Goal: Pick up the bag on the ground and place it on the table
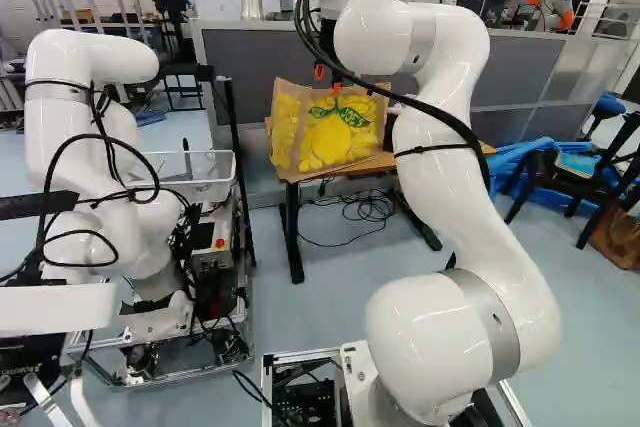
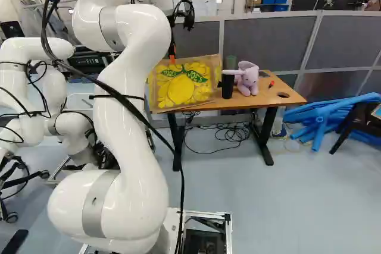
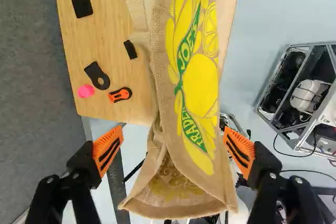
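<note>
Right, fingers are wide open above the bag, nothing gripped. Bag's upright at the end of the surface, directly below them, printed side facing the arm.

From the wrist view: the fingers stand one to each side of the bag, its mouth opening in the gap between them. Can't tell if either pad touches the cloth. Bag sits along the surface's edge, part of it sticking out past the wood.

On the wood, ahead of one finger: orange clip closest, pink disc and black keyhole part next to it, then small black block and black square farther ahead.

Right base view: to the right of the fingers, past the bag, are a black cup, purple plush and red marker. Blue tubes lie on the floor, farther right of the fingers. Another robot stands well left of them.
</note>
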